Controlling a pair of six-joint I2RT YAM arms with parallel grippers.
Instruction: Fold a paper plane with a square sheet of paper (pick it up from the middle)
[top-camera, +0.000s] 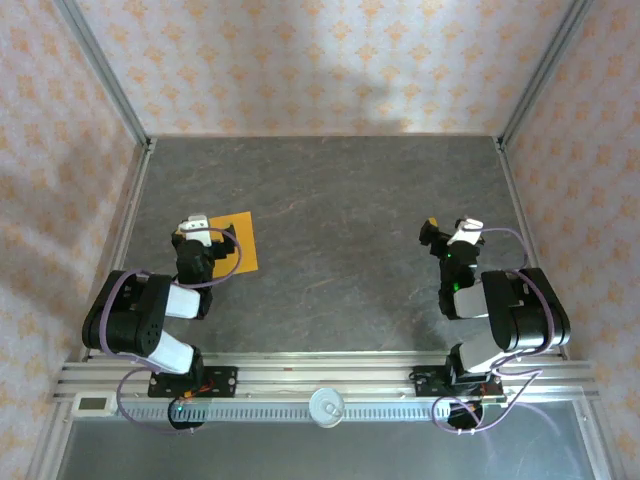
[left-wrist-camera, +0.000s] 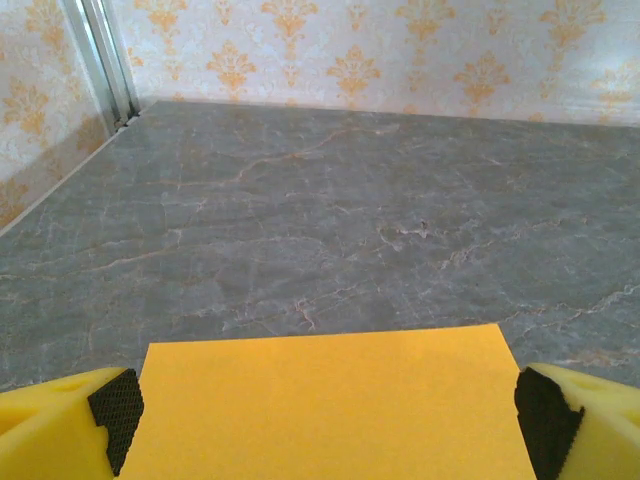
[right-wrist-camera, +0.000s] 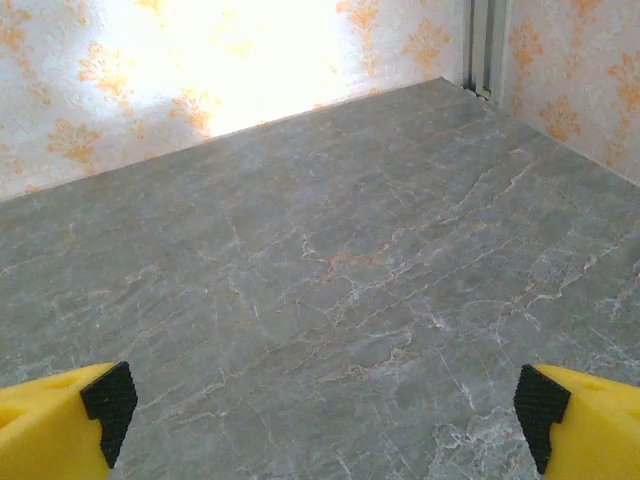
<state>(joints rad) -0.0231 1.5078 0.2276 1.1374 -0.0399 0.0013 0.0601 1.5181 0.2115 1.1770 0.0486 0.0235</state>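
Left gripper (top-camera: 222, 243): jaws spread wide, nothing clamped. In the left wrist view both black pads (left-wrist-camera: 115, 415) flank the sheet (left-wrist-camera: 325, 400), one at each side edge; whether they touch it I cannot tell.

Sheet: lies flat on the table (top-camera: 350, 200), orange, square, no crease visible. In the top view the sheet (top-camera: 243, 240) sits beneath the left gripper and out to its right, its left part under the fingers.

Right gripper (top-camera: 432, 235): well apart from the sheet, on its right, jaws wide and empty. Its wrist view shows the gripper (right-wrist-camera: 320, 425) over bare table.

Step in hand, by my reading: approach for the first pick-up. No fold made yet, so the task is at its very start.

Next move calls for, as I judge it:
- fingertips brought down onto the sheet's middle, not its edge
- a slow close so the thin paper buckles up between the pads and does not slide away
- the right gripper brought over to the sheet once it is lifted, since folding likely needs both
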